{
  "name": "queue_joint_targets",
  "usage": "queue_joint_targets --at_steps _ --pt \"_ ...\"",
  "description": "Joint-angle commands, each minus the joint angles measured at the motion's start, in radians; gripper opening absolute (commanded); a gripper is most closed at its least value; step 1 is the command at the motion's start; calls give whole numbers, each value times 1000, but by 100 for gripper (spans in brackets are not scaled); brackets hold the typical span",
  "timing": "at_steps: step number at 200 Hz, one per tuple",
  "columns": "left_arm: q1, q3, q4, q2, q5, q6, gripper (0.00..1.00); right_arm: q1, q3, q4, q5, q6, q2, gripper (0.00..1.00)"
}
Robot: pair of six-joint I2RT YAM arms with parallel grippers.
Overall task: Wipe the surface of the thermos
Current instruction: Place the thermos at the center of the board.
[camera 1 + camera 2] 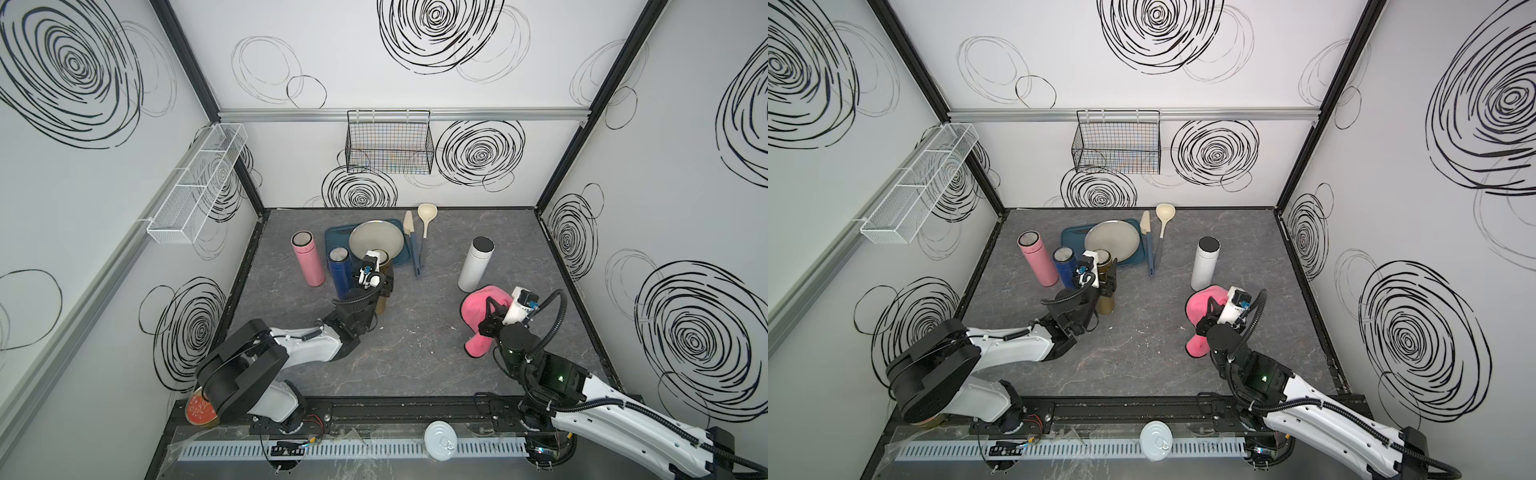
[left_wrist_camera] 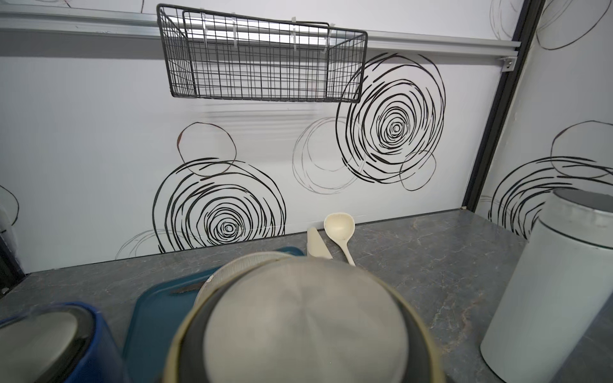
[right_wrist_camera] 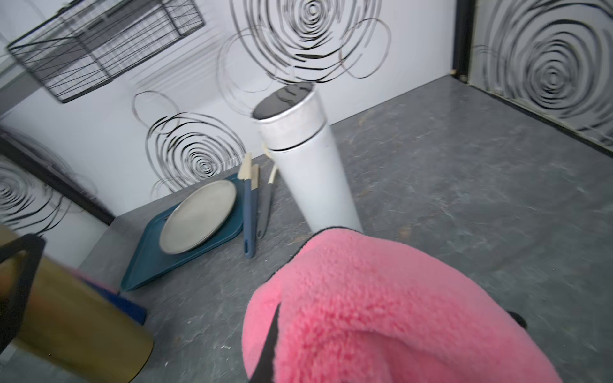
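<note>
Top views: L gripper [image 1: 385, 286] has its jaws clamped round the gold thermos [image 1: 381, 306], which stands upright just off the blue tray [image 1: 332, 237] on the robot side. The plate [image 1: 376, 239] sits on that tray. The blue thermos [image 1: 340, 274] and pink thermos [image 1: 308, 262] stand off the tray's left corner. The spatula [image 1: 415, 253] and ladle [image 1: 426, 218] lie along its right edge. The white thermos [image 1: 476, 266] is well right of the tray. R gripper [image 1: 1210, 309] is pinched shut on the pink cloth [image 1: 1198, 305], further right and nearer the robot.

L wrist: gold thermos lid [image 2: 305, 331] fills the foreground w/ the tray [image 2: 156, 315] behind it. Gripper fingers aren't in shot.

R wrist: cloth [image 3: 381, 305] is bunched up front, w/ black fingertips [image 3: 272, 331] poking thru it. The gold thermos [image 3: 76, 325] is blurred at the frame edge, robot side of the tray [image 3: 142, 265].
</note>
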Motion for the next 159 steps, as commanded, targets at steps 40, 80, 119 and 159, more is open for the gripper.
queue_joint_targets --at_steps 40,80,119,159 --pt "30 58 410 168 66 62 0 -106 -31 -220 253 129 -137 0" --pt "62 60 592 310 91 92 0 -216 -111 -13 222 26 -134 0" --pt "70 63 591 317 57 83 0 -521 -157 142 26 -15 -10 0" --pt "74 69 590 342 66 70 6 -812 -164 238 -359 -53 78 0"
